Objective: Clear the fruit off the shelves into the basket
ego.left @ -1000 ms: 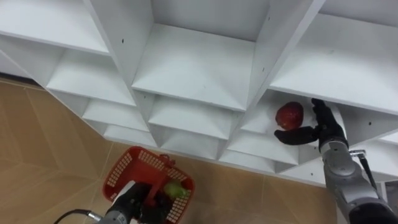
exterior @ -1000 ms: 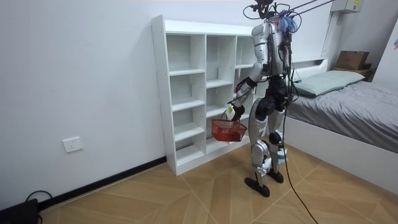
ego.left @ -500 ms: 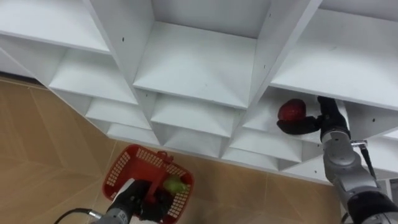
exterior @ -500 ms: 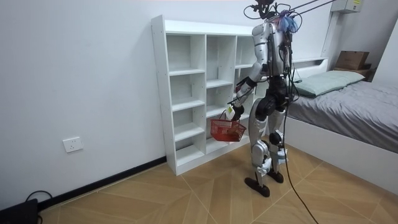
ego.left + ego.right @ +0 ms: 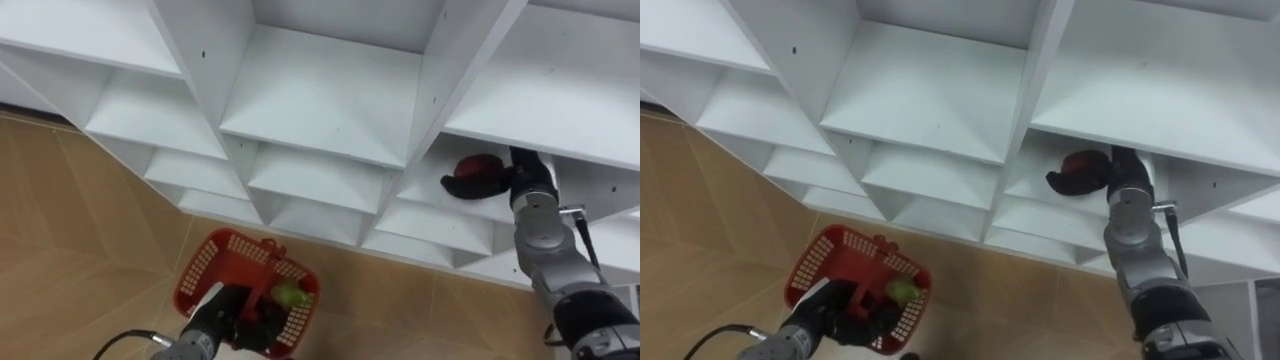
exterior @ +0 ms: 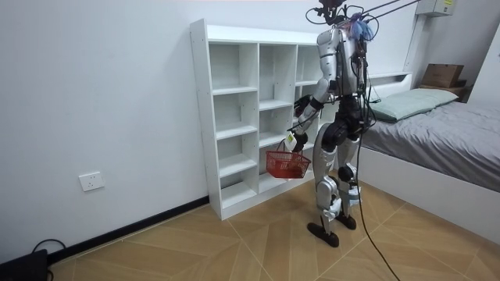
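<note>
- Apple [image 5: 482, 166]: red, inside a right-column compartment of the closet [image 5: 320, 100], tucked under the shelf board above and close to the compartment's front edge.
- Right hand [image 5: 518, 176]: reaches into that closet compartment from the front. The open fingers sit beside and under the apple, so it does not hold the fruit yet. Gripping from the side would probably let it draw the apple straight out past the shelf board.
- The apple is round and has no real long axis. I cannot tell which way its stem points, as the hand and shelf shadow cover it.
- Basket [image 5: 212, 252]: red, hanging below the closet's lower shelves, out in front over the floor [image 5: 60, 230]. It seems to be carried low and open-side up so that fruit can be dropped in.
- Left hand [image 5: 238, 318]: fingers closed round the basket's handle.
- Green fruit [image 5: 290, 295]: already lying in the basket, so I judge part of the collecting done.
- In the room view the robot stands upright, facing the closet's right-hand end.
</note>
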### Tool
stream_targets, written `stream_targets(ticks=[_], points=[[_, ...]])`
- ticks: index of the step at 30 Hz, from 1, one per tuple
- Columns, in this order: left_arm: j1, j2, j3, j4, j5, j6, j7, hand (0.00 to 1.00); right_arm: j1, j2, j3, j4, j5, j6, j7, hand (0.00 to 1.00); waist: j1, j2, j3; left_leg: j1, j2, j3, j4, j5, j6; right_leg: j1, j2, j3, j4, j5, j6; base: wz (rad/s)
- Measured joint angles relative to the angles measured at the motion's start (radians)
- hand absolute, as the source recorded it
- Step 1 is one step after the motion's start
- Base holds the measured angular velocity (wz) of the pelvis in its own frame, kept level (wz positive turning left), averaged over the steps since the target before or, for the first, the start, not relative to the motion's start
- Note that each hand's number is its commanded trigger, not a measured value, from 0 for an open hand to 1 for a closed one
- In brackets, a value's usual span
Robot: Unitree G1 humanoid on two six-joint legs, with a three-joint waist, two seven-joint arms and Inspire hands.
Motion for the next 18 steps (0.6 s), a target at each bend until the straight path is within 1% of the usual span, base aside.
stream_targets(ticks=[5,18], points=[[-0.021,-0.001,-0.019,0.023,0.000,0.000,0.000,1.00,0.002,0.003,0.012,0.003,-0.003,0.000,0.001,0.00,0.001,0.000,0.0001,0.000,0.000,0.001,0.000,0.000,0.000,0.000,0.000,0.000,0.000,0.000,0.000,0.00],[-0.022,-0.001,-0.028,0.024,0.000,-0.001,-0.001,1.00,0.003,0.003,0.013,0.010,-0.003,0.000,0.001,0.00,0.001,-0.002,0.0019,0.000,0.000,0.003,-0.002,0.000,0.000,0.000,0.000,0.000,0.000,0.000,0.000,0.00]])
